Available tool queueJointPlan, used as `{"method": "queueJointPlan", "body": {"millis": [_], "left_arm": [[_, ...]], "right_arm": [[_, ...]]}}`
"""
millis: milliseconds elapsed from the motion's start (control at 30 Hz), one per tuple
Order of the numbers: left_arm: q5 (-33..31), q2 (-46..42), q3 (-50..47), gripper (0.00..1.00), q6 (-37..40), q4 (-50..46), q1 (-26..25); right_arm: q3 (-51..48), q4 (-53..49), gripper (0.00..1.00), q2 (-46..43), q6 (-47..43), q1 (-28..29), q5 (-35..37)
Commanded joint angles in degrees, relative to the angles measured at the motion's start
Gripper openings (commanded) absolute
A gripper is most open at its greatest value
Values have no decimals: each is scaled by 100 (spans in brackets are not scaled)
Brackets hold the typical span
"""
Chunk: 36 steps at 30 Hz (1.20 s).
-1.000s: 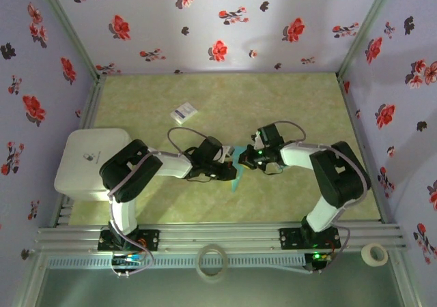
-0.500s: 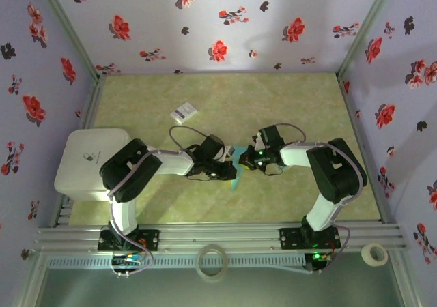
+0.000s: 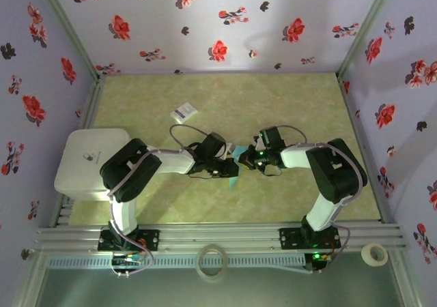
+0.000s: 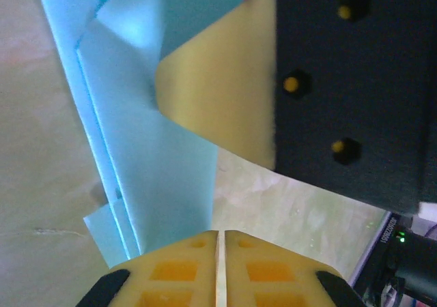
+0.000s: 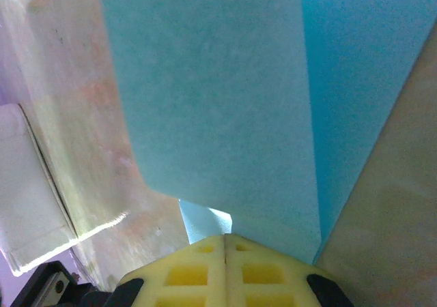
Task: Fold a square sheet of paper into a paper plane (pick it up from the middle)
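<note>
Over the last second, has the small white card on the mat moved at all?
No. The small white card lies where it did, at the same tilt and the same gap from the white box on the left.

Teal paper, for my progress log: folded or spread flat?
Folded: the teal paper shows several overlapping layers and creased edges, forming a narrow strip.

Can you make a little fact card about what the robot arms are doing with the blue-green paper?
Paper: teal paper, partly folded, between the two grippers in the middle of the table
Left gripper: pads slightly apart at the paper's edge; grip unclear
Right gripper: shut on the paper
Nearby: small card farther back; white box on the left
Plane: not finished yet
</note>
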Motion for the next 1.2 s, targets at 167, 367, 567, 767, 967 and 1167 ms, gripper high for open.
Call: {"method": "queueJointPlan", "body": {"millis": [167, 367, 567, 767, 967, 1167], "left_arm": [[-335, 218, -263, 0, -207, 4, 30], [-301, 241, -665, 0, -303, 158, 20], [-266, 336, -673, 0, -322, 187, 12], [-247, 351, -686, 0, -325, 196, -10], [-248, 312, -739, 0, -319, 205, -18], [-244, 318, -754, 0, -308, 215, -14]], "right_arm": [[-74, -342, 5, 89, -80, -123, 329], [149, -340, 6, 228, -326, -477, 218], [384, -222, 7, 418, -282, -784, 112], [715, -829, 7, 453, -516, -883, 605], [896, -964, 7, 545, -555, -994, 817], [1138, -1032, 7, 638, -544, -1183, 819]]}}
